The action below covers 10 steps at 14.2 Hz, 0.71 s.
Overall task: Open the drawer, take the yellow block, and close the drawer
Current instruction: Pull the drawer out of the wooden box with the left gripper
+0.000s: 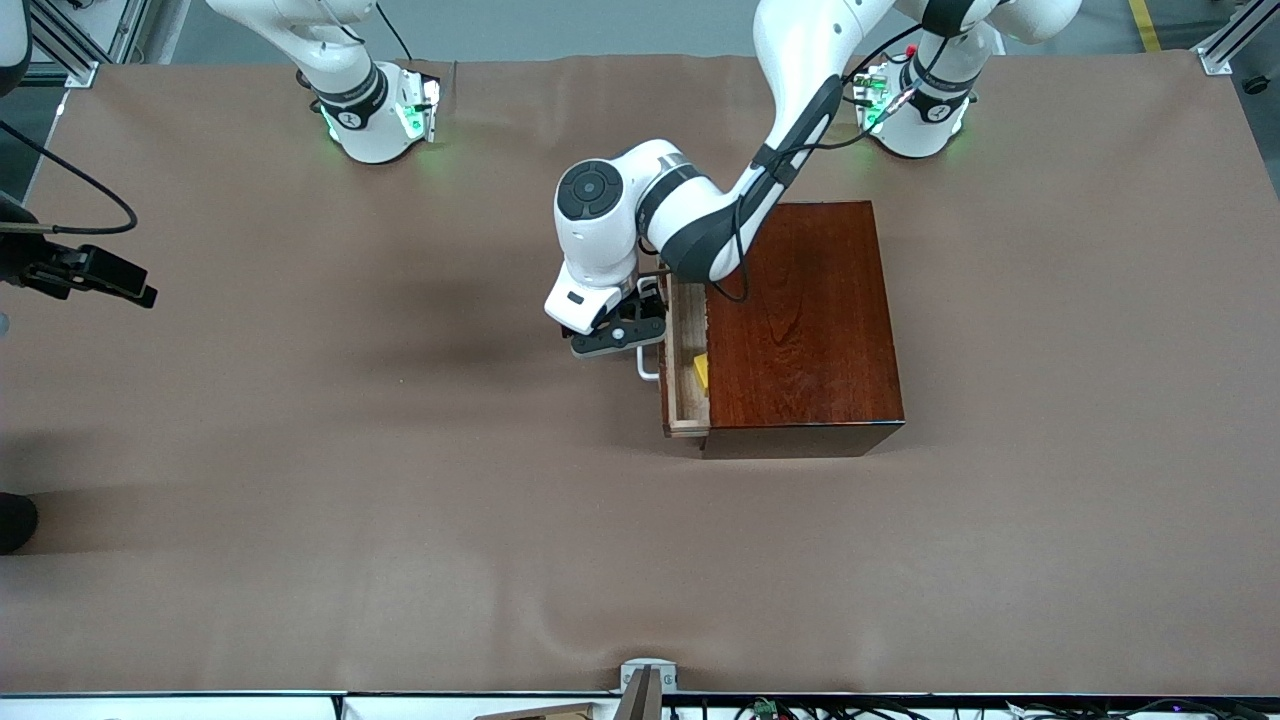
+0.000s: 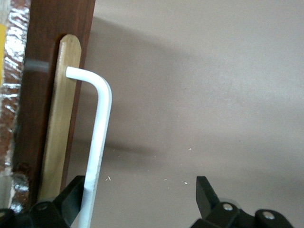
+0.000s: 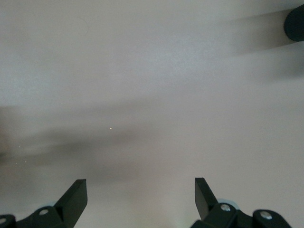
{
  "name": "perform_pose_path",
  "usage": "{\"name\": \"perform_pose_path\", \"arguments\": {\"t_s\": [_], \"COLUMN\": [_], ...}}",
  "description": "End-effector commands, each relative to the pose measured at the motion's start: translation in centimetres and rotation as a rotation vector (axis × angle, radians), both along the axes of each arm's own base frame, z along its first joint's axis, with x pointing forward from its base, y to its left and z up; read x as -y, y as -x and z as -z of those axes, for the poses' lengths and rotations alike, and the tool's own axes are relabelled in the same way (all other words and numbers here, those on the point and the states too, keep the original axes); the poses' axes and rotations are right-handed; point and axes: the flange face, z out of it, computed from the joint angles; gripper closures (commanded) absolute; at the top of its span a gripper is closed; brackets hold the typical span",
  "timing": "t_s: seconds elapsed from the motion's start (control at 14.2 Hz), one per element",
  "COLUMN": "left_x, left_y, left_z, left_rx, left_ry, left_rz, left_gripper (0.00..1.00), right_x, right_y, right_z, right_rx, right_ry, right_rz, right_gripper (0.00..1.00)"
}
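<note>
The drawer (image 1: 686, 405) stands a short way out of the reddish-brown box (image 1: 805, 320), pulled toward the right arm's end of the table. The yellow block (image 1: 701, 372) lies inside the tray, partly under the box's top. My left gripper (image 1: 640, 335) hovers at the white handle (image 1: 648, 366) and is open. In the left wrist view the handle's bar (image 2: 99, 128) runs just inside one finger (image 2: 71, 194), with a wide gap to the other finger; my left gripper (image 2: 141, 186) holds nothing. My right gripper (image 3: 140, 187) waits open over bare cloth.
Brown cloth (image 1: 400, 480) covers the whole table. The right arm's base (image 1: 372, 110) and the left arm's base (image 1: 915, 120) stand along the edge farthest from the front camera. A black fixture (image 1: 90, 270) juts in at the right arm's end of the table.
</note>
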Motion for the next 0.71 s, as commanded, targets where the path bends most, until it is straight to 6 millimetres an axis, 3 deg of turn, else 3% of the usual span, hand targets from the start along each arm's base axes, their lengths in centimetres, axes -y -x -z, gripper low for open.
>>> {"name": "perform_pose_path", "arguments": {"t_s": [0.0,0.64], "left_x": [4.1,4.6], "left_y": [0.0,-0.2], "left_z": [-1.2,-2.4], "left_rx": [0.104,0.15], "left_ry": [0.238,0.293], "left_rz": [0.032,0.048], "left_gripper": [0.0,0.0], "right_x": [-0.2,-0.1], "right_y": [0.3,0.3], "right_z": [-0.6,-0.6], "right_rx": [0.006,0.006], "right_ry": [0.004,0.005], "right_rz": [-0.001,-0.001], "right_gripper": [0.0,0.0]}}
